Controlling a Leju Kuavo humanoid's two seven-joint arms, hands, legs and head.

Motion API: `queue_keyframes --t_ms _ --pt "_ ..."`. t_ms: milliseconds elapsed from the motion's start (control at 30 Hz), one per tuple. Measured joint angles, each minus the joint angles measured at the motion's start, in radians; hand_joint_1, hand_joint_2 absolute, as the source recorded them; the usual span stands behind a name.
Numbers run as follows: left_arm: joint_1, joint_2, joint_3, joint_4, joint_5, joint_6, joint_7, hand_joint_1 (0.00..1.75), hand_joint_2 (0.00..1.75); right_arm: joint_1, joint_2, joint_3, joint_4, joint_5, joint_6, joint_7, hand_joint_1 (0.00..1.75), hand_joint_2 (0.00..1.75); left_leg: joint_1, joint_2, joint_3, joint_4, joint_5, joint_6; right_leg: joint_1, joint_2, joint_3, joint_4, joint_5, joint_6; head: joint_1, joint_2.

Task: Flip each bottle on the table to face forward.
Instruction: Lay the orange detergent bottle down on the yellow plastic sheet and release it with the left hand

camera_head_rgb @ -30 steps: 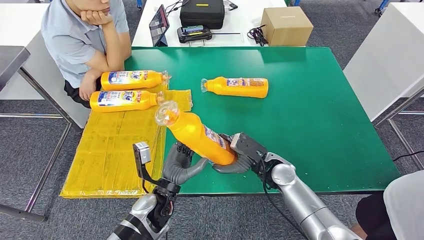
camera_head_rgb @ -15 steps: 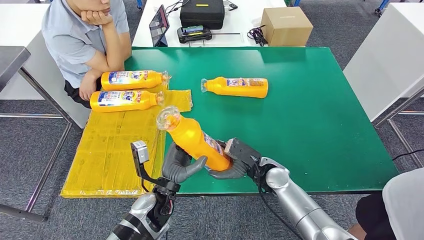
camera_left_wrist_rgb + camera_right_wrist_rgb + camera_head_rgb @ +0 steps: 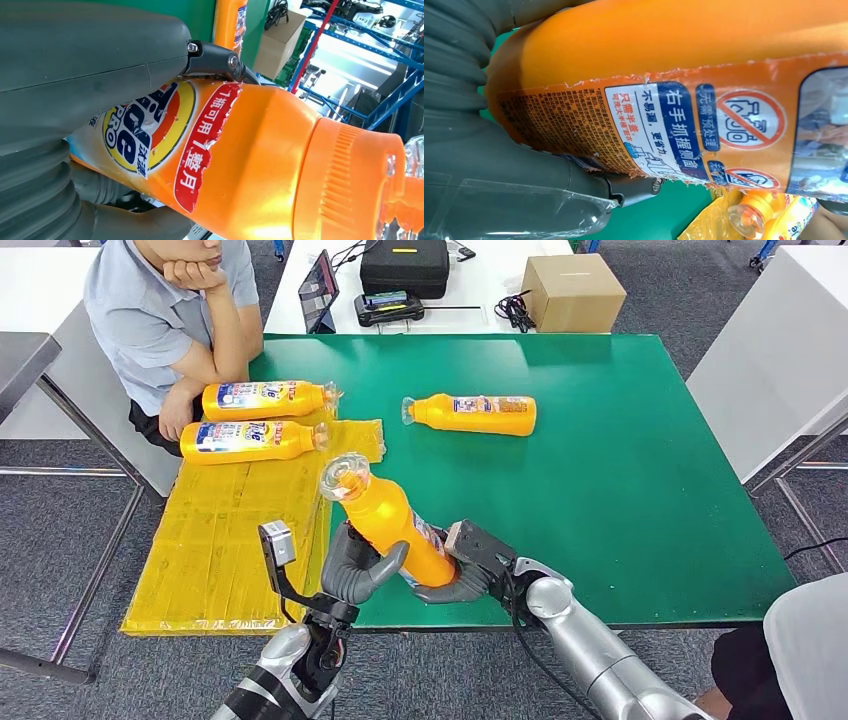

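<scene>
Both hands grip one orange bottle [image 3: 392, 523] between them: the left hand [image 3: 357, 568] wraps its lower body, the right hand [image 3: 462, 565] cups its base. Its long axis tilts up and away from both palms, cap farthest.

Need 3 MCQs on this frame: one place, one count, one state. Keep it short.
1. Where do the two bottles nearest the person lie?
A) on the yellow sheet
B) on the cardboard box
C) on the floor

2. How many orange bottles show in the head view?
A) two
B) four
C) six

3. What state is the near bottle in?
A) lying flat on the table
B) held tilted by both hands
C) standing upright alone

Answers:
1. A, both lie on the yellow sheet.
2. B, two on the sheet, the lone bottle on the green table, and one held.
3. B, the left hand and right hand grip the held bottle, cap up.
</scene>
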Motion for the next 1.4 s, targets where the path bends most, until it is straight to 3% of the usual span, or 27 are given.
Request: queue_keyframes --t_ms 167,200,267,300,333,400,600,900,1033,1133,1233,1300,1400 --pt "-0.002 0.000 0.000 0.002 -0.007 0.002 -0.001 1.75 1.75 -0.002 0.001 0.001 0.005 -0.004 0.002 0.000 1.75 1.75 0.000 0.000 0.000 0.000 0.000 0.000 0.000 0.000 0.000 0.000 0.000 0.000 0.000 0.000" --pt "-0.003 0.000 -0.001 0.003 -0.009 0.004 -0.001 1.75 1.75 -0.004 0.001 0.002 0.006 -0.005 0.002 0.000 1.60 1.75 0.000 0.000 0.000 0.000 0.000 0.000 0.000 0.000 0.000 0.000 0.000 0.000 0.000 0.000" --pt "-0.007 0.000 -0.003 0.008 -0.015 0.008 -0.003 1.75 1.75 -0.008 0.002 0.004 0.009 -0.008 0.003 0.000 0.73 1.75 0.000 0.000 0.000 0.000 0.000 0.000 0.000 0.000 0.000 0.000 0.000 0.000 0.000 0.000" --pt "-0.009 0.000 -0.005 0.010 -0.020 0.012 -0.004 1.75 1.75 -0.010 0.002 0.005 0.011 -0.009 0.004 0.001 0.29 1.31 0.000 0.000 0.000 0.000 0.000 0.000 0.000 0.000 0.000 0.000 0.000 0.000 0.000 0.000" --pt "-0.012 0.000 -0.008 0.013 -0.028 0.018 -0.006 1.75 1.75 -0.011 0.003 0.006 0.012 -0.009 0.003 0.003 0.00 0.87 0.000 0.000 0.000 0.000 0.000 0.000 0.000 0.000 0.000 0.000 0.000 0.000 0.000 0.000" --pt "-0.016 0.000 -0.018 0.016 -0.059 0.048 -0.014 1.75 1.75 -0.012 0.004 0.010 0.014 -0.004 -0.005 0.008 0.00 0.00 0.000 0.000 0.000 0.000 0.000 0.000 0.000 0.000 0.000 0.000 0.000 0.000 0.000 0.000" --pt "-0.018 0.010 -0.049 0.010 -0.268 0.216 -0.041 1.75 1.75 0.019 0.010 0.007 0.017 0.045 -0.108 0.012 0.00 0.00 0.000 0.000 0.000 0.000 0.000 0.000 0.000 0.000 0.000 0.000 0.000 0.000 0.000 0.000" --pt "-0.015 0.029 -0.063 -0.023 -0.308 0.241 -0.039 1.75 1.75 0.050 0.019 -0.008 0.017 0.062 -0.143 0.012 0.00 0.00 0.000 0.000 0.000 0.000 0.000 0.000 0.000 0.000 0.000 0.000 0.000 0.000 0.000 0.000" --pt "0.002 0.035 -0.062 -0.060 -0.283 0.235 -0.037 1.75 1.75 0.071 0.032 -0.035 0.014 0.053 -0.184 0.012 0.00 1.75 0.000 0.000 0.000 0.000 0.000 0.000 0.000 0.000 0.000 0.000 0.000 0.000 0.000 0.000" --pt "0.026 0.047 -0.058 -0.115 -0.266 0.231 -0.033 1.75 1.75 0.089 0.045 -0.065 0.006 0.048 -0.203 0.016 0.00 1.75 0.000 0.000 0.000 0.000 0.000 0.000 0.000 0.000 0.000 0.000 0.000 0.000 0.000 0.000" --pt "0.032 0.066 -0.051 -0.169 -0.405 0.357 -0.061 1.75 1.75 0.101 0.051 -0.090 0.003 0.064 -0.219 0.022 0.00 1.75 0.000 0.000 0.000 0.000 0.000 0.000 0.000 0.000 0.000 0.000 0.000 0.000 0.000 0.000" --pt "0.028 0.081 -0.044 -0.189 -0.643 0.531 -0.069 1.75 1.75 0.110 0.053 -0.103 0.000 0.078 -0.224 0.017 0.00 1.75 0.000 0.001 0.000 0.000 0.000 0.000 0.000 0.000 0.000 0.000 0.000 0.000 0.000 0.000" --pt "0.018 0.092 0.024 -0.202 -1.247 0.705 -0.025 1.75 1.75 0.115 0.057 -0.118 -0.002 0.083 -0.212 0.005 0.00 1.75 0.000 0.000 0.000 0.000 0.000 0.000 0.000 0.000 0.000 0.000 0.000 0.000 0.000 0.000"
